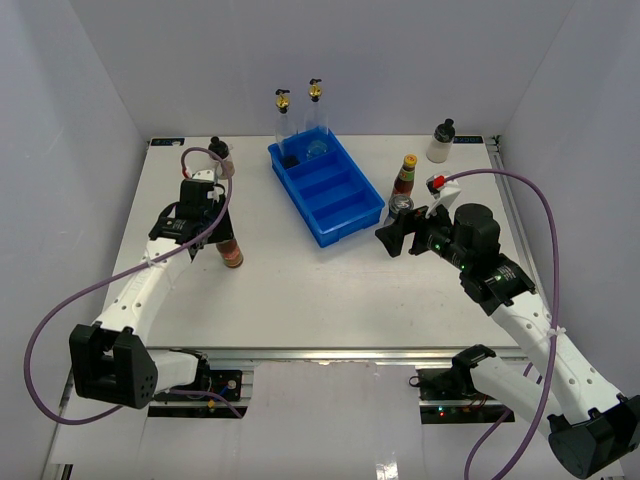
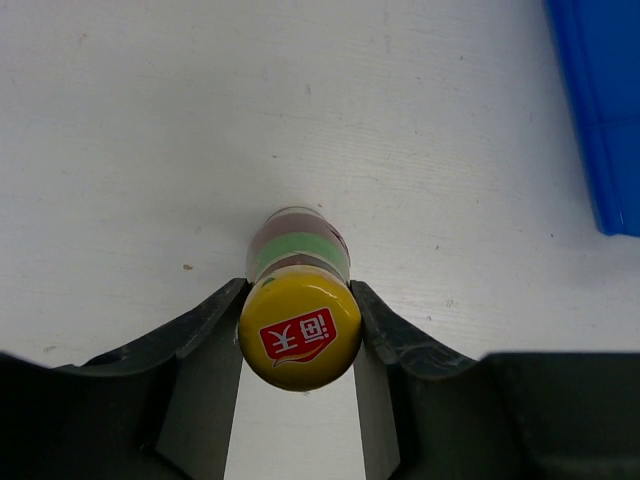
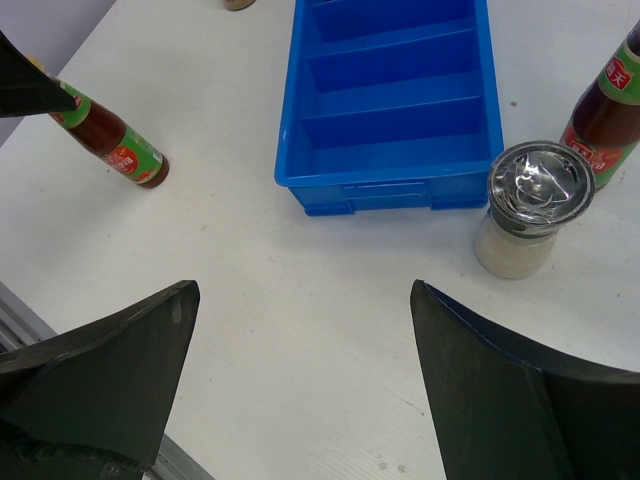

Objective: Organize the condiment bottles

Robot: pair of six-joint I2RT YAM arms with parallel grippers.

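- Left gripper (image 2: 297, 300): jaws closing under the cap of a dark red glass sauce bottle with a yellow lid (image 2: 298, 245), well left of the blue plastic three-compartment tray (image 1: 350, 228)
- Recommended: lift above the tray wall, carry upright, lower into a free compartment
- Right gripper (image 3: 303, 290): jaws spread, empty, near a squat shiny-topped jar (image 3: 525, 215)

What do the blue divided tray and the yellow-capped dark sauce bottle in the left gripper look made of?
The blue divided tray looks like moulded plastic: uniform colour, soft sheen. The yellow-capped dark sauce bottle seems clear glass or plastic, sauce showing through.
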